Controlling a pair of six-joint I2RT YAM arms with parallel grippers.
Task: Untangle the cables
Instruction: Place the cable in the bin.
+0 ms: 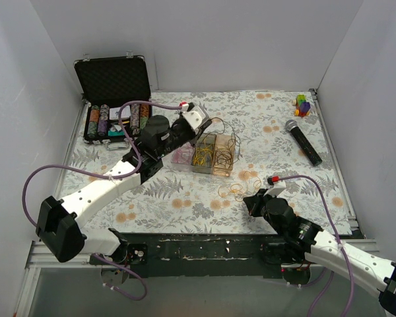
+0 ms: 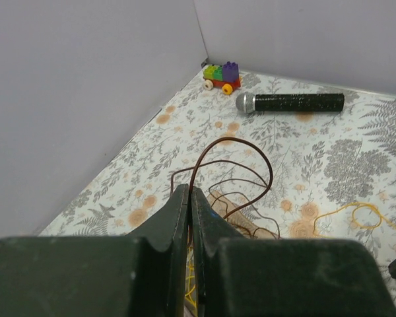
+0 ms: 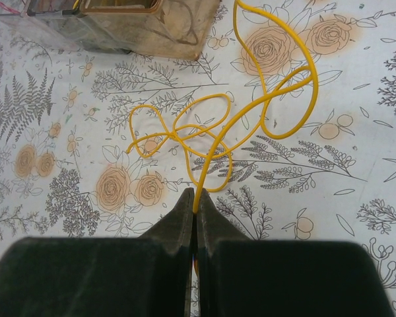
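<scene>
Right fingers (image 3: 178,224) pinch yellow cable (image 3: 198,195) running forward; left fingers (image 2: 175,218), brown cable (image 2: 234,139).

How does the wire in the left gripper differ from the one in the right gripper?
Colour: the brown wire in the left gripper is dark; the yellow wire in the right gripper is bright. Pose: the brown wire arches up in one open loop, while the yellow wire sprawls in loose curls on the tablecloth. Both are thin, each pinched between shut jaws.
</scene>
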